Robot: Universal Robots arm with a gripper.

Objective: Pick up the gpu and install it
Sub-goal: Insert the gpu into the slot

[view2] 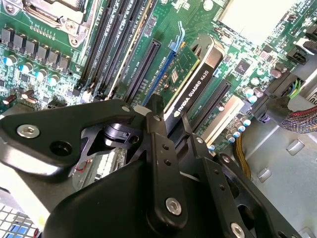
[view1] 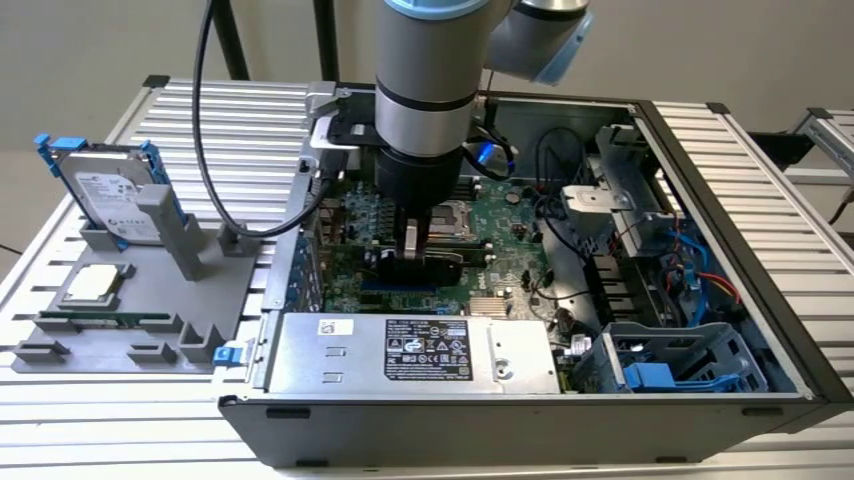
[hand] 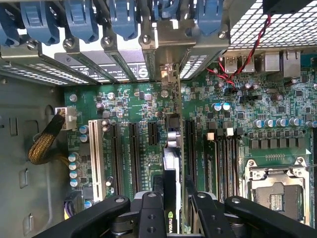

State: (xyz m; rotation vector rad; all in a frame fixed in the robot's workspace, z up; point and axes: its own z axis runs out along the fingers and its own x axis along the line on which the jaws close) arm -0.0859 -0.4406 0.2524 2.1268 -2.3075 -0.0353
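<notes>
Exterior view: the grey arm (view1: 424,80) reaches straight down into the open computer case (view1: 721,200), which lies on its side on a ribbed metal worktop (view1: 200,110), and the tool (view1: 416,262) sits low over the green motherboard (view1: 514,215) near the middle of the case. Its black fingers (hand: 151,218) are drawn in narrow and clamp the gpu (hand: 172,163) by its upper edge, one finger on each face of the card. Both wrist views show the card standing on edge above the board, running in line with the long black expansion slots (hand: 132,151) and lying among them; whether its edge connector is fully seated in a slot cannot be told. In the second wrist view the black cooler face of the gpu (view2: 195,82) slants away from the tool (view2: 166,124) toward the middle of the board. In the first wrist view its silver bracket end meets the row of rear slot covers with blue clips (hand: 119,20). On the exterior view's left, a grey fixture (view1: 127,330) holds a hard drive in a blue frame (view1: 107,190) upright, a square processor chip (view1: 91,285) and a narrow green memory stick (view1: 107,320). A silver power supply box (view1: 400,350) sits along the near wall of the case.
</notes>
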